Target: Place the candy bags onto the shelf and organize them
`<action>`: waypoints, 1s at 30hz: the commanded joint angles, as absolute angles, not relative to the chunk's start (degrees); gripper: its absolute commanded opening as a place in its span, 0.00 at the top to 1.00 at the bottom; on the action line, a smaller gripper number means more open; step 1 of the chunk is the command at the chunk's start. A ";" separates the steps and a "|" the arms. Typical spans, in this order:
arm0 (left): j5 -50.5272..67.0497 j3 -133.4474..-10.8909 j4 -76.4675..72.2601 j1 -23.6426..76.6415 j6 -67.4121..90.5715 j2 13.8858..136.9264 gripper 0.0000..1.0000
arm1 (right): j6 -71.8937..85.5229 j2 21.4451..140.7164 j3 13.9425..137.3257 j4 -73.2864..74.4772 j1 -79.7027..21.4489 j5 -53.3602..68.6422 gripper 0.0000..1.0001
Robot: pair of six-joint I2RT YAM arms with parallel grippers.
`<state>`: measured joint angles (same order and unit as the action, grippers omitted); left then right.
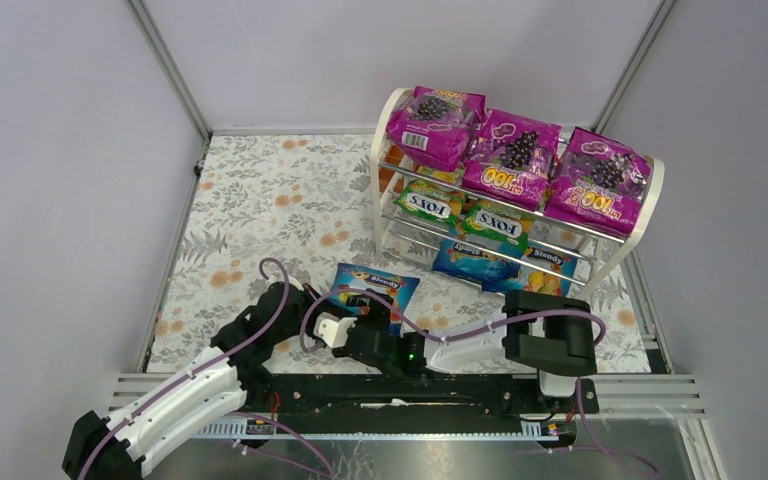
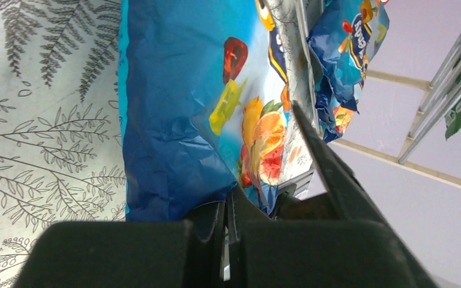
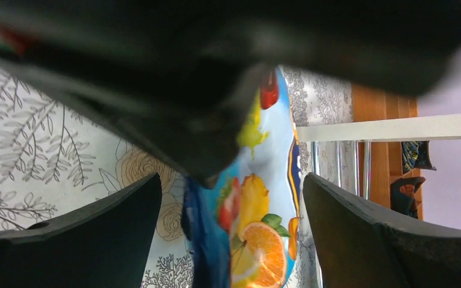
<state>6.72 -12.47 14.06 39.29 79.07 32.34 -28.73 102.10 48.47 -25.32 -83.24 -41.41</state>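
Floral tablecloth [image 1: 260, 200] covers the table between pale lilac walls. At the left, your left gripper [image 2: 229, 207] is clenched on the near edge of the loose blue Slendy bag [image 1: 378, 288], which is held up off the cloth near the shelf [image 1: 378, 180] but not touching it. Just right of that, your right gripper [image 3: 231, 180] stands spread wide with a finger on either side of the same bag; I cannot see it touching anything. The pinch looks to be on a thin seam of glossy film, so raise it slowly and let the bag hang straight rather than swing. Either draw the right gripper back or bring it under the free end as a support, but don't let the two wrists crowd each other. Further right, the rack's lowest tier holds two Slendy bags [image 1: 475, 260] toward its middle and right, so aim for the left end beside them. Come in low and flat under the FOX'S bags [image 1: 495, 228] on the middle tier, and stay well below the magenta grape bags [image 1: 515, 158] on top.
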 commanded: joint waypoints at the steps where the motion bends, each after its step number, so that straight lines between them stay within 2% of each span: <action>1: 8.90 -17.29 10.90 39.07 77.02 30.63 1.00 | -32.26 102.66 46.60 -31.75 -82.88 -43.21 0.10; 5: 8.51 -17.46 12.01 39.08 77.02 29.18 1.00 | -31.36 100.41 45.45 -32.16 -81.32 -41.89 0.17; 12: 8.30 -19.58 12.78 38.76 74.67 30.46 1.00 | -34.79 101.46 45.80 -34.40 -78.41 -41.02 0.20; 21: 9.55 -19.33 11.89 38.49 74.24 31.47 1.00 | -33.72 100.39 45.03 -35.61 -76.45 -36.43 0.48; 26: 8.57 -20.69 11.90 38.31 72.12 32.44 1.00 | -33.78 100.56 45.97 -32.26 -75.85 -34.55 0.71; 30: 6.54 -22.74 15.09 38.03 68.65 33.88 0.98 | -33.35 99.52 46.25 -31.72 -75.85 -34.37 0.83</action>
<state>5.34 -17.04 16.51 37.45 74.76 33.32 -32.62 101.34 45.30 -33.82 -78.02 -33.01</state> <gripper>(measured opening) 0.007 0.236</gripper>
